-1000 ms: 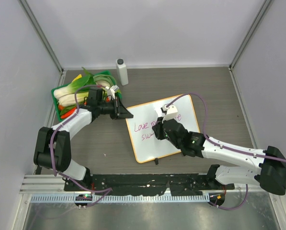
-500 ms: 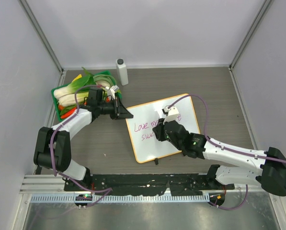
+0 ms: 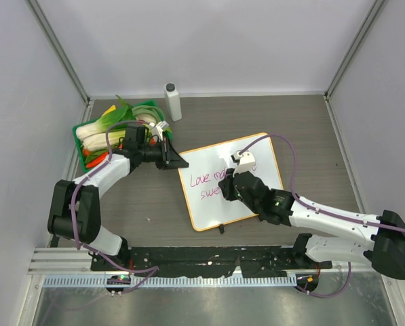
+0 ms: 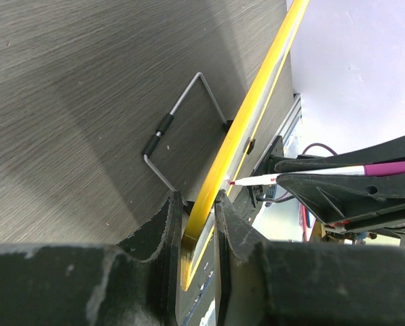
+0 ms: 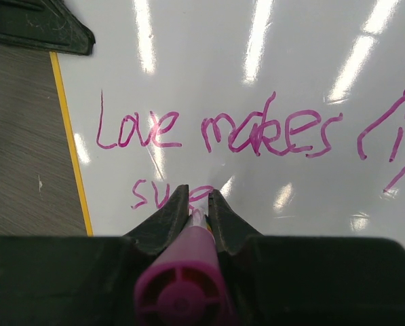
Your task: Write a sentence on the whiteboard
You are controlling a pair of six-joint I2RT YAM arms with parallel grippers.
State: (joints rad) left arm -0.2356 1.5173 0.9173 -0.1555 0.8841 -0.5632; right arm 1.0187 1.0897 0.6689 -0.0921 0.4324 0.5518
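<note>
We see left gripper (image 4: 197, 204) pinching whiteboard (image 3: 216, 210) edge, right gripper (image 5: 194, 202) clamping magenta marker (image 5: 180, 288), tip on sentence (image 5: 256, 130), line 2.

1. On the white rectangular whiteboard with a thin orange frame (image 5: 270, 54) we read a cursive magenta-pink sentence (image 5: 219, 130). Its upper line says "Love makes li", cut off at the edge of the right wrist view.
2. Below it we read "sw" and a part-formed letter at the tip of the magenta marker (image 5: 182, 278) in the right end effector (image 5: 194, 198).
</note>
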